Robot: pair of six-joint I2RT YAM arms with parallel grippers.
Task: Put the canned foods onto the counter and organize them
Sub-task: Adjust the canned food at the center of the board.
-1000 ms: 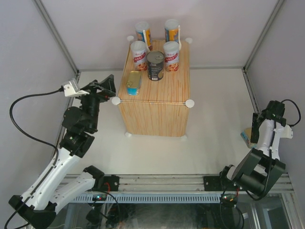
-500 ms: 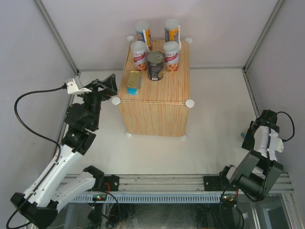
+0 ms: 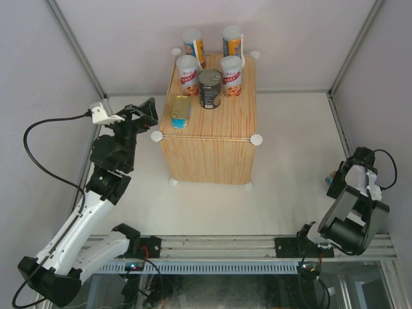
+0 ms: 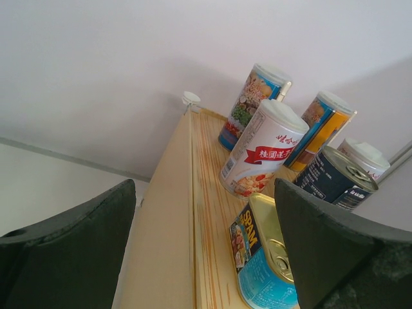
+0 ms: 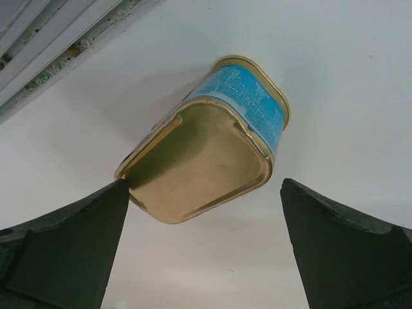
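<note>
The counter [image 3: 212,145] is a wood-grain box with white knobs at the table's far middle. On it stand two tall blue-orange cylinders [image 3: 193,44] [image 3: 232,40], two white-red cans [image 3: 187,72] [image 3: 231,74], a dark can [image 3: 210,88] and a flat gold-blue tin [image 3: 181,111]. My left gripper [image 3: 148,111] is open and empty by the counter's front left knob. In its wrist view [image 4: 205,193] the tin [image 4: 264,257] lies just ahead. My right gripper [image 3: 339,182] is open, its fingers on either side of a second gold-blue tin [image 5: 212,161] on the table at the far right.
Grey walls enclose the white table on three sides. The right wall [image 3: 386,96] is close to my right gripper. A metal rail [image 5: 58,38] runs behind the second tin. The counter's front right top [image 3: 225,119] is bare wood.
My right gripper has come down and nearer over the tin at the right edge. My left gripper has stayed by the counter's front left corner.
</note>
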